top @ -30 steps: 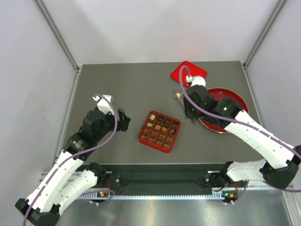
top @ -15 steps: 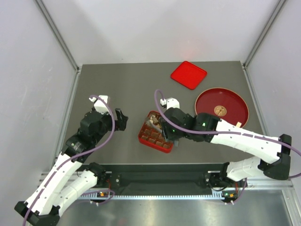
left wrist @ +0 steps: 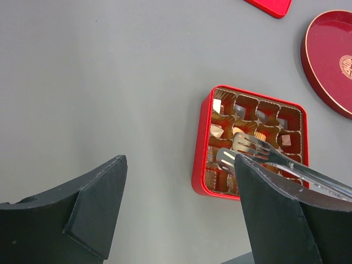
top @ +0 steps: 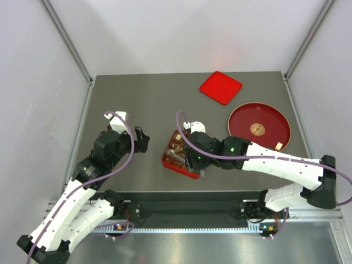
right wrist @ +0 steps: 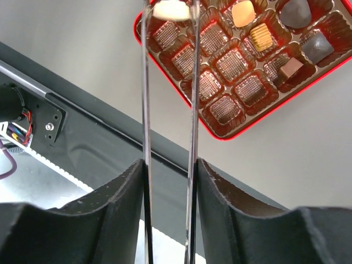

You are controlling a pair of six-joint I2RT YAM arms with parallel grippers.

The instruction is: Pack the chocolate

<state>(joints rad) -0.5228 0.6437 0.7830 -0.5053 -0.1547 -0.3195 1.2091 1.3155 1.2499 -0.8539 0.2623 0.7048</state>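
Note:
My right gripper (right wrist: 169, 165) is shut on metal tongs (right wrist: 146, 99), and the tong tips pinch a cream-white chocolate (right wrist: 171, 10). The tips hang over the near-left corner of the red gridded tray (right wrist: 220, 135). Tan pieces (right wrist: 242, 12) and dark pieces (right wrist: 297, 12) sit in several tray cells; many cells show only brown liners. In the top view the right gripper (top: 193, 151) covers much of the tray (top: 170, 163). My left gripper (top: 142, 137) is open and empty, just left of the tray (left wrist: 199, 165). The tongs (left wrist: 247, 148) also show in the left wrist view.
A flat red square lid (top: 220, 87) lies at the back. A round red plate (top: 259, 125) to the right has a gold emblem at its centre. A small pale piece (top: 279, 146) lies by the plate's near rim. Grey walls close in both sides.
My right arm has swung left from the round plate to over the tray, carrying the tongs and the cream-white piece. The left gripper has stayed in place.

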